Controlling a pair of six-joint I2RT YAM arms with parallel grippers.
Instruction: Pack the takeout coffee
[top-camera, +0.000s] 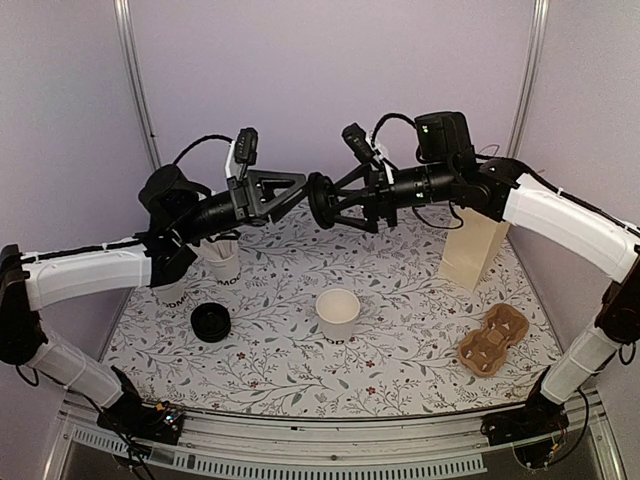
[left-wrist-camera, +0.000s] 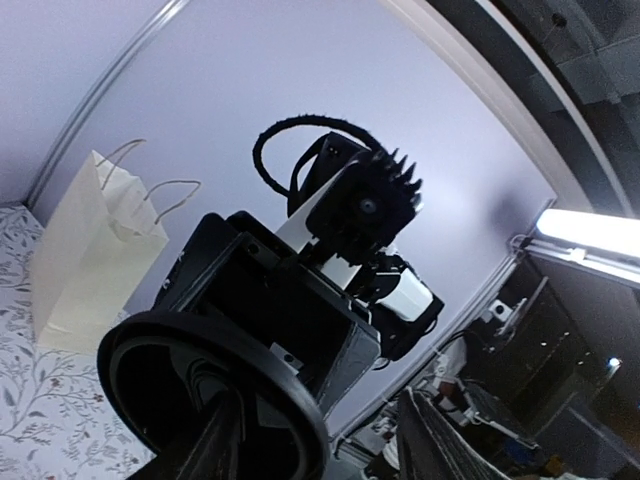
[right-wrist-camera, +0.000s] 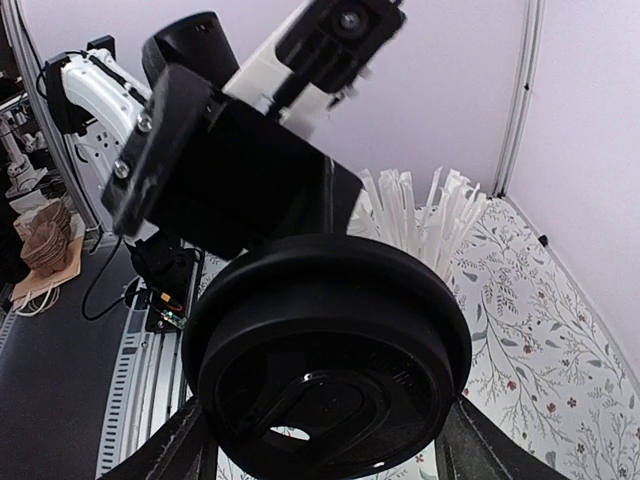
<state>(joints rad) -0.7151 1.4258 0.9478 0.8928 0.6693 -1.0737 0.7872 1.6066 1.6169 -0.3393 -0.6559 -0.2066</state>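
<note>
high in the middle of the top view, the two arms meet tip to tip above the tabletop (top-camera: 400, 290), with a black lid (top-camera: 320, 200) held on edge between them. the right arm's fingers (right-wrist-camera: 478, 445) grip this lid by its rim, one at each side, and it fills the lower half of the right wrist view. the left arm's fingers (left-wrist-camera: 425, 445) stand apart and clamp nothing; in the left wrist view the lid sits at the lower left, in front of the right arm's black body.

the white paper cup (top-camera: 338, 313) stands upright and lidless at the centre of the frame, well below the raised lid. a stack of black lids (top-camera: 211, 322) lies to its left. a cup of white sticks (top-camera: 224, 262) stands at the left, under the left arm. a paper bag (top-camera: 473, 245) stands upright at the right (its handles show best in the left wrist view), and a cardboard cup carrier (top-camera: 493, 340) lies at the lower right.
</note>
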